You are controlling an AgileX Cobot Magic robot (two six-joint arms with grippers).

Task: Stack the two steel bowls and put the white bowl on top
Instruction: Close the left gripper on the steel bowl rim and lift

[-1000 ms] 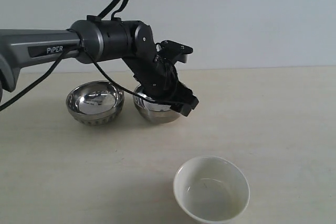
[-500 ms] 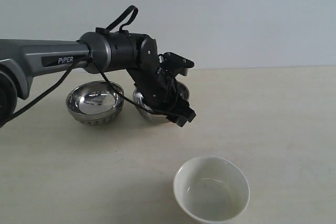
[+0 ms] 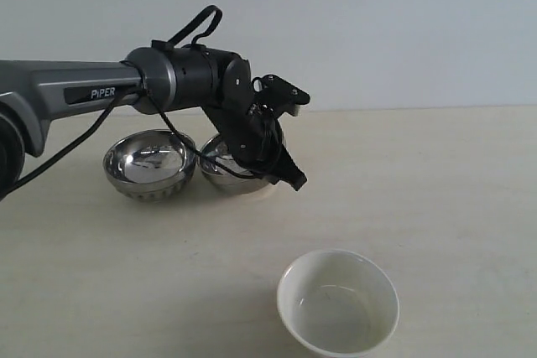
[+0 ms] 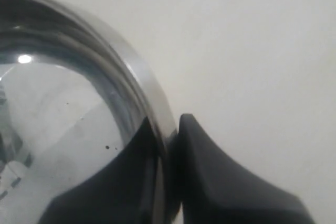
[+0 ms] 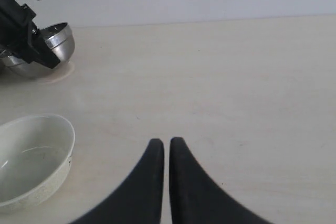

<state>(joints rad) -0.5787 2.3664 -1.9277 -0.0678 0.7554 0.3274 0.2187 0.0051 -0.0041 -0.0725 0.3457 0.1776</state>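
Note:
Two steel bowls stand side by side at the back left. The left steel bowl (image 3: 149, 163) sits free on the table. My left gripper (image 3: 284, 172) is shut on the right-hand rim of the second steel bowl (image 3: 220, 173), one finger inside the rim and one outside, as the left wrist view shows at the gripper (image 4: 168, 129) and the bowl's rim (image 4: 139, 74). The white bowl (image 3: 337, 301) sits upright and empty near the front. My right gripper (image 5: 166, 142) is shut on nothing, well above bare table beside the white bowl (image 5: 31, 156); it is out of the exterior view.
The left arm (image 3: 75, 90) reaches in from the left above the free steel bowl, with a black cable looping below it. The pale table (image 3: 436, 207) meets a plain wall at the back.
My left gripper has dragged the held steel bowl leftward; it now lies close against the other steel bowl. The white bowl has not moved.

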